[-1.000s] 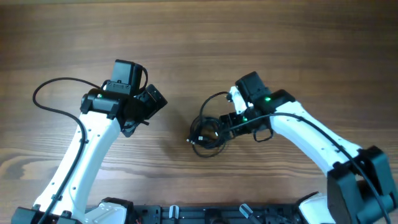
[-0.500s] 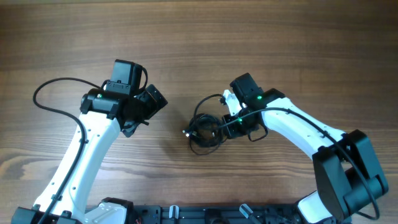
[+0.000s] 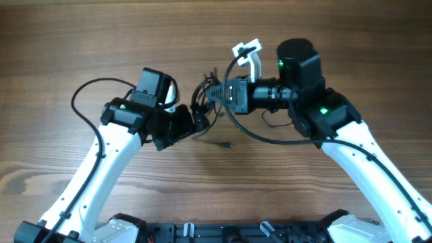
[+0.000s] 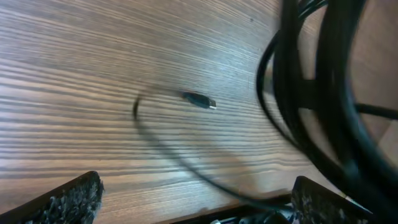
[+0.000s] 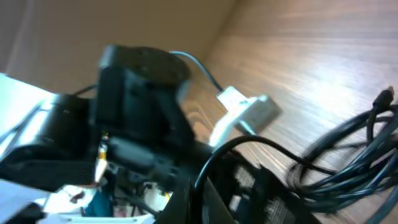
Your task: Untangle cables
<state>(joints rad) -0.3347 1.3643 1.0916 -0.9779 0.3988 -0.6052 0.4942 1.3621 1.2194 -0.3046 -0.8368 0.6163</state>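
The right tool [image 3: 214, 93] is pinching the cables [image 3: 201, 101] and holding them above the desk [image 3: 81, 40], while the left tool [image 3: 196, 123] is hovering just beside them, spread open, so next it should probably catch one strand.

Overhead: fixed, high, looking straight down on the tabletop [image 3: 351, 40]. Arm bases sit along the bottom edge; both arms nearly whole in frame.

Left wrist: very near, low, facing obliquely down at the wood grain. Left pincer [image 4: 196, 202] fingertips [image 4: 68, 199] sit in the two lower corners. Cables [image 4: 323, 93] are blurred at frame right, closer to the lens than the wood.

Right wrist: near, rolled, facing across at the left arm [image 5: 137, 106], which fills frame left.

Shared: cables [image 3: 202, 101] appear in all three views, lower right in the right wrist view [image 5: 348, 149]. The plug [image 4: 199, 100] is also in the overhead centre [image 3: 226, 144].
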